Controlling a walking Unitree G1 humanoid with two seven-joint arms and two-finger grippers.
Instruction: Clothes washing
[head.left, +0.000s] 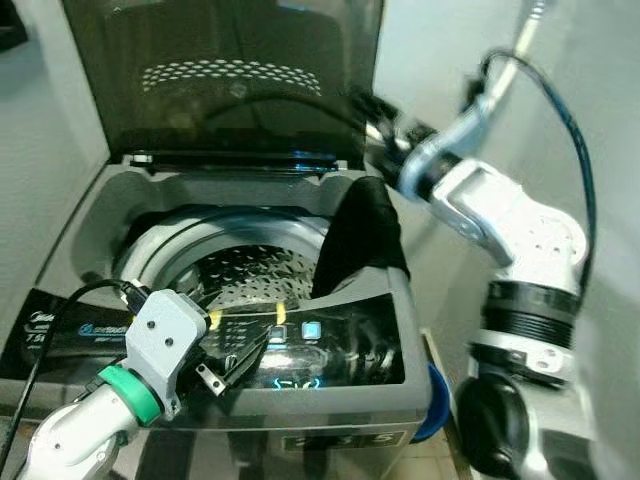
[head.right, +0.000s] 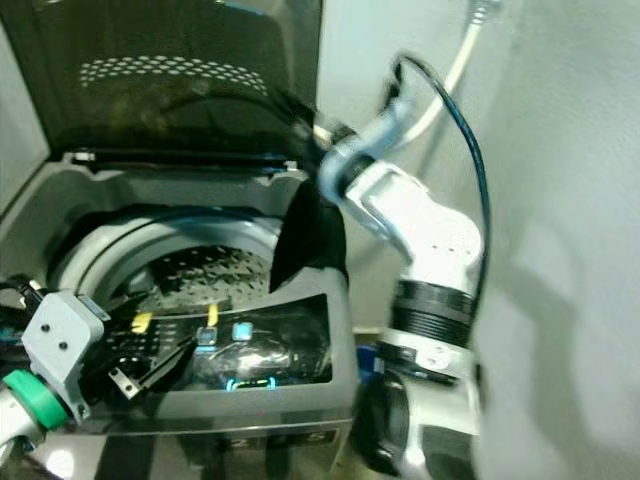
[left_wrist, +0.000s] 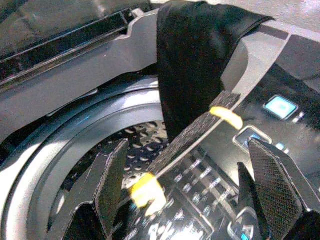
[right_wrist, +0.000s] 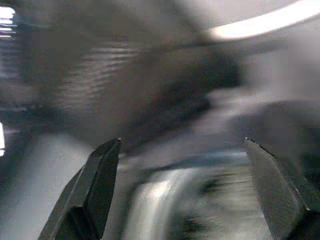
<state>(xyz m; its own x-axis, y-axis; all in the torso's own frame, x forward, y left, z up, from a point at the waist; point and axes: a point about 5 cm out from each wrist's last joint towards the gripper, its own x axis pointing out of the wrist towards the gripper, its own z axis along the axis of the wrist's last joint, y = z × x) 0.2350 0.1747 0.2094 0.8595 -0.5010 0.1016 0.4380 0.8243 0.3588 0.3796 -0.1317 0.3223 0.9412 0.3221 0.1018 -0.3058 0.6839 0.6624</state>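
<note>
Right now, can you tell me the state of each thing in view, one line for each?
Washing machine lid: raised, open.
Drum: uncovered, looks empty where its wall shows.
Black cloth: draped over the machine's right rim, partly hanging inside.
Control panel: lit, blue lights on.
Left gripper: open, over the panel's front edge.
Right gripper: open, raised near the lid's right edge.

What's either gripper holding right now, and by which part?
Nothing. Left gripper and right gripper are both open; the black cloth hangs unheld over the washer's rim.
</note>
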